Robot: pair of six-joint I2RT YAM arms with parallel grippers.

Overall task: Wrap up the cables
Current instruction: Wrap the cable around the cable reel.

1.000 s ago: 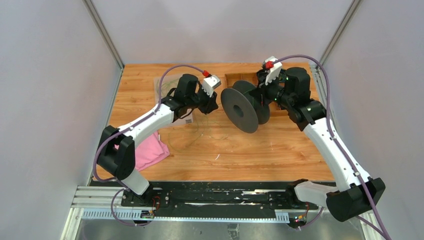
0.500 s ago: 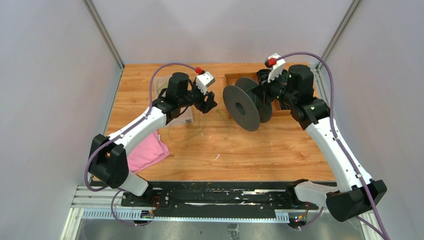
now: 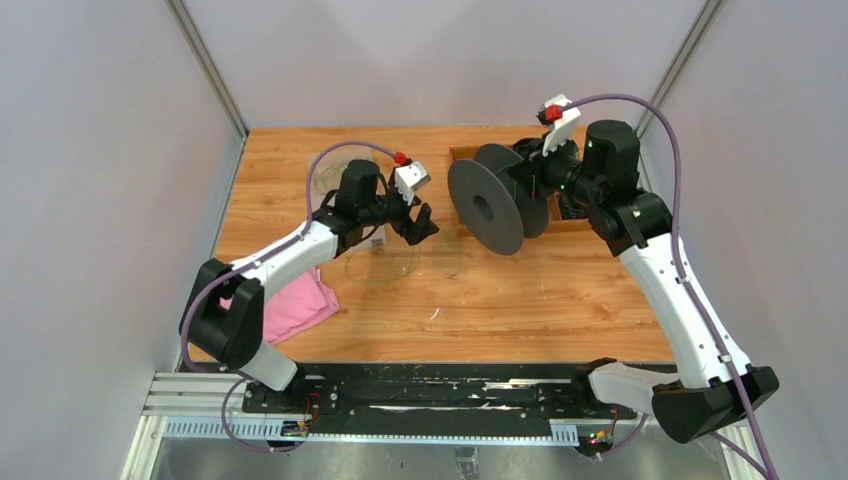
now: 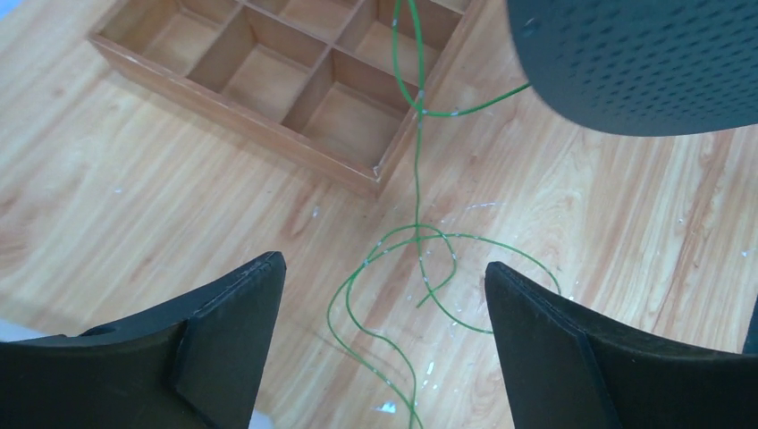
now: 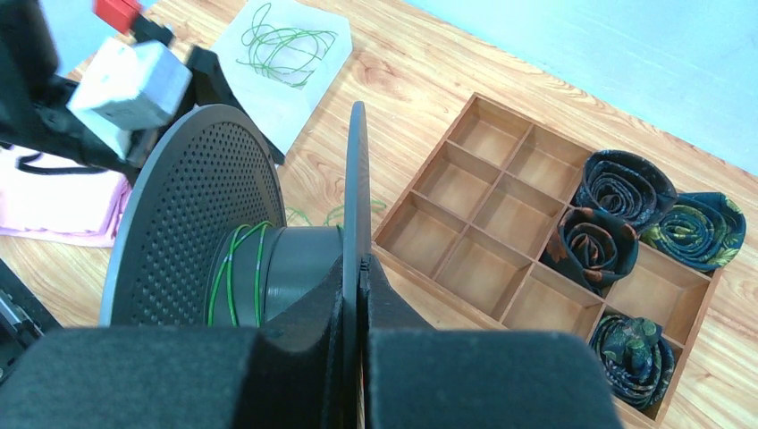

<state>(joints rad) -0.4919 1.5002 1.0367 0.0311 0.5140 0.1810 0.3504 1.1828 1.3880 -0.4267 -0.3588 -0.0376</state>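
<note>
Table [image 4: 134, 223]: cable [image 4: 416, 197] loops loose beside tray [image 4: 232, 113] corner, under spread left pincer [image 4: 384, 268].

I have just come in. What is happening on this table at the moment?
The right claw is shut on a flange of the black spool and holds it above the table. A few turns of green cable lie on its hub. The left claw is open above the loose loops of cable, next to the wooden compartment tray.

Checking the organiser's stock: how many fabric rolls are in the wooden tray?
4, all in the wooden tray, at its right end in the right wrist view: top roll, middle roll, far-right roll, bottom roll. The other compartments look empty.
</note>
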